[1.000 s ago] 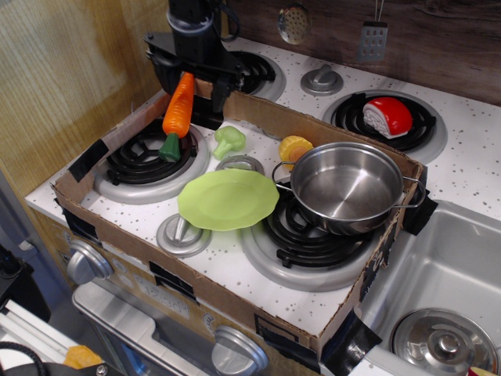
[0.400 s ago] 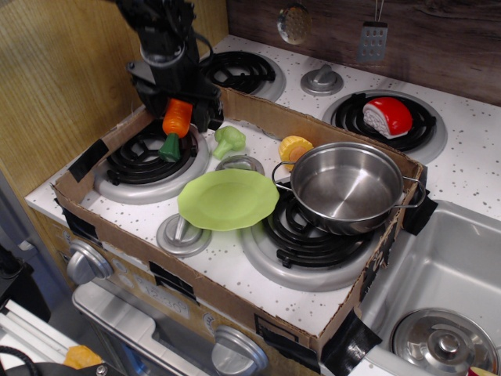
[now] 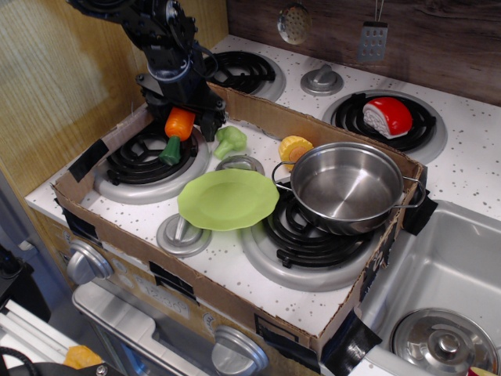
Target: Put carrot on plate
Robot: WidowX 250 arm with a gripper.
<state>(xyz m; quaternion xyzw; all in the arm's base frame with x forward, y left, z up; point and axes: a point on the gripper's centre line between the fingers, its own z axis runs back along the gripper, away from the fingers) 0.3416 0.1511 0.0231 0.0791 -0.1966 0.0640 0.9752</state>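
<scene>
The orange carrot (image 3: 178, 128) with its dark green stub rests tilted on the left front burner (image 3: 149, 160), stub end down and close to the coil. My black gripper (image 3: 182, 108) comes down from the upper left and is open over the carrot's upper part, hiding much of it. The lime-green plate (image 3: 227, 198) lies in the middle of the stove, to the right of and nearer than the carrot, with nothing on it.
A light-green broccoli toy (image 3: 228, 141) and a yellow-orange round toy (image 3: 294, 148) lie behind the plate. A steel pot (image 3: 348, 186) sits on the right front burner. A cardboard wall (image 3: 258, 117) rings the area. A red toy (image 3: 387, 116) rests on the back right burner; sink at right.
The gripper has lowered over the carrot and tilted; the arm now reaches in from the upper left. The carrot's stub has hardly moved. The plate and other toys have not moved.
</scene>
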